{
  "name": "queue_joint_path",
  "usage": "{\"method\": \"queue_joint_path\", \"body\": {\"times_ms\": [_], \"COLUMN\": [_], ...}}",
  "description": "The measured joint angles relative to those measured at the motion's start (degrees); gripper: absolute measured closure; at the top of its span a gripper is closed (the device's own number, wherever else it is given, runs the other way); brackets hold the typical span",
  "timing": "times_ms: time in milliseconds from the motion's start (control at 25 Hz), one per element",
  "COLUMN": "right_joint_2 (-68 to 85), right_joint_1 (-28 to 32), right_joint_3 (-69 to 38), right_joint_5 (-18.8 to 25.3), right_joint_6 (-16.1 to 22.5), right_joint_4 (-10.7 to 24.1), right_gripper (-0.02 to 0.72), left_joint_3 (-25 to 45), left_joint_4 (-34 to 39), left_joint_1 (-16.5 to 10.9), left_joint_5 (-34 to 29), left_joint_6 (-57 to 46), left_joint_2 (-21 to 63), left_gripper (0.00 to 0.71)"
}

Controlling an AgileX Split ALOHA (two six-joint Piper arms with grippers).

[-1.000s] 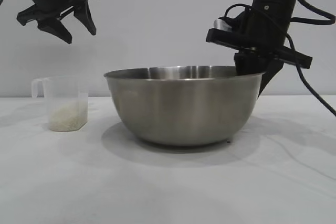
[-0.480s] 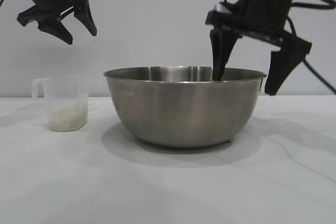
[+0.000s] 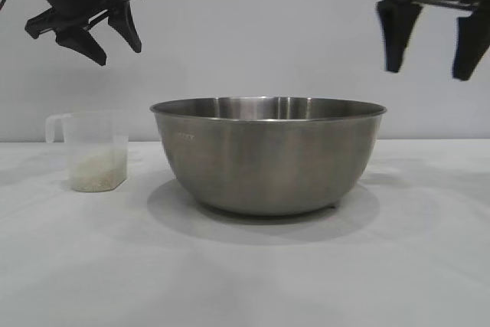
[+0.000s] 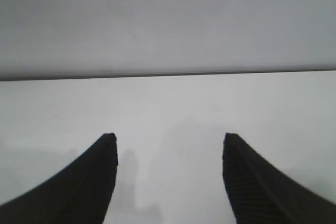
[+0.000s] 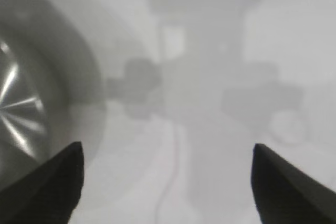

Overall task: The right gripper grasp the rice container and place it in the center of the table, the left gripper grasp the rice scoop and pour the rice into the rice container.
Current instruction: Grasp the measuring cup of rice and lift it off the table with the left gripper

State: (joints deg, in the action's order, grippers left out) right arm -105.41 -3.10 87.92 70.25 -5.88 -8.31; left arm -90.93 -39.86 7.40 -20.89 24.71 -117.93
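While the large round brushed-steel rice container point(image 3: 268, 155) sits mid-surface on the white surface point(image 3: 245, 273), the small translucent plastic rice scoop point(image 3: 93, 151) stands upright well to its left, rice in its bottom. The black left end effector point(image 3: 112, 42) hangs above the scoop, fingers spread wide and empty. The black right end effector point(image 3: 429, 59) hovers high beyond the bowl's right rim, also wide and empty. The scoop looks light, stiff and slick; gripping its wall near the rim seems safest, gently.

Left gripper point(image 4: 169, 179) w/ fingers point(image 4: 86, 182) spread wide apart, over bare white table point(image 4: 168, 108); table's far edge meets grey wall point(image 4: 168, 19).
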Motion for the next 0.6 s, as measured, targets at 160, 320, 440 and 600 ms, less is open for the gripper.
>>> {"method": "queue_joint_path", "body": {"times_ms": [160,320,440,600], "right_joint_2": [8.7,18.5,26.9,40.8], "right_joint_1": [0.3,0.3,0.3,0.3], "right_joint_3": [-9.1,-16.6,-22.7,-32.5], "right_joint_5": [0.1,0.2,-0.1,-2.9], "right_joint_6": [0.1,0.4,0.5,0.5], "right_joint_4": [0.3,-0.1,-0.1,-0.1], "right_gripper": [0.155,0.155,0.155,0.155], "left_joint_3": [0.0,0.0,0.0,0.0], "left_joint_4": [0.1,0.4,0.5,1.0], "left_joint_1": [0.0,0.0,0.0,0.0], "left_joint_5": [0.0,0.0,0.0,0.0], "left_joint_6": [0.0,0.0,0.0,0.0], "left_joint_2": [0.0,0.0,0.0,0.0], "left_gripper": [0.332,0.332,0.332,0.332]}}
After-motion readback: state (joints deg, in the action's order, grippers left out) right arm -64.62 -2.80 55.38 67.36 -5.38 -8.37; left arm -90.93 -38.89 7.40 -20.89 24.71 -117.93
